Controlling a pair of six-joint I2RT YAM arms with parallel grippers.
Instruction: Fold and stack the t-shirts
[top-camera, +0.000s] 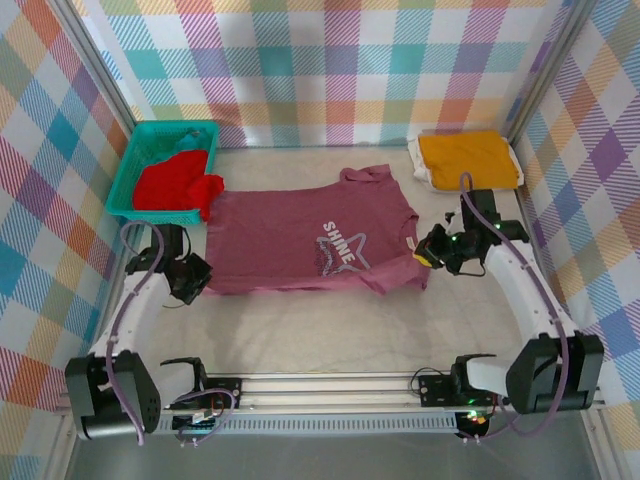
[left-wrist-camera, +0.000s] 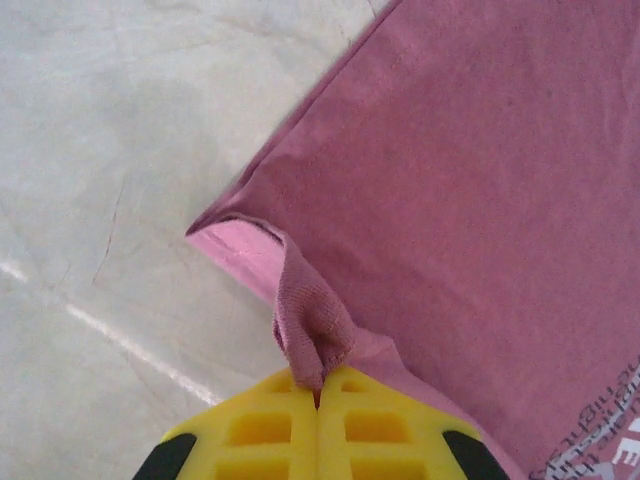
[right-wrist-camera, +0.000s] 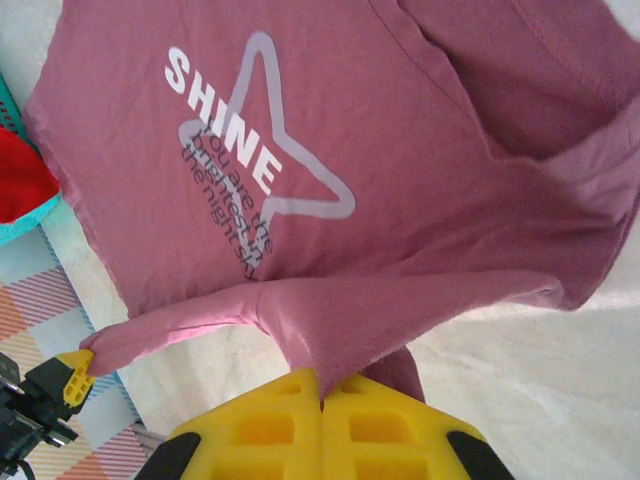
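On the table (top-camera: 330, 335), mid-field, the maroon t-shirt (top-camera: 300, 230) lies spread flat, print side up, hem toward the left and collar toward the far right. The chest print, a whitish star outline with the word SHINE, is legible from the right wrist camera.

Left gripper (top-camera: 195, 280): at the shirt's near-left hem corner. In the left wrist view its yellow fingers (left-wrist-camera: 260, 430) are closed together on a small peak of maroon fabric (left-wrist-camera: 312, 330), and the corner beside it is turned over, showing a paler underside.

Right gripper (top-camera: 432, 255): at the shirt's near-right side, by the sleeve. In its own wrist view its jaws are pressed shut on a fold of the maroon t-shirt (right-wrist-camera: 330, 150). From that grip a raised ridge of cloth runs along the near edge to the left gripper (right-wrist-camera: 75, 375).

Bright red t-shirt (top-camera: 175, 185): bunched, unfolded, in the teal basket (top-camera: 140, 150) at far left, spilling over the rim toward the maroon shirt.

Yellow-orange t-shirt (top-camera: 468, 158): folded, at the far right corner, resting on a whitish cloth (top-camera: 420, 168).
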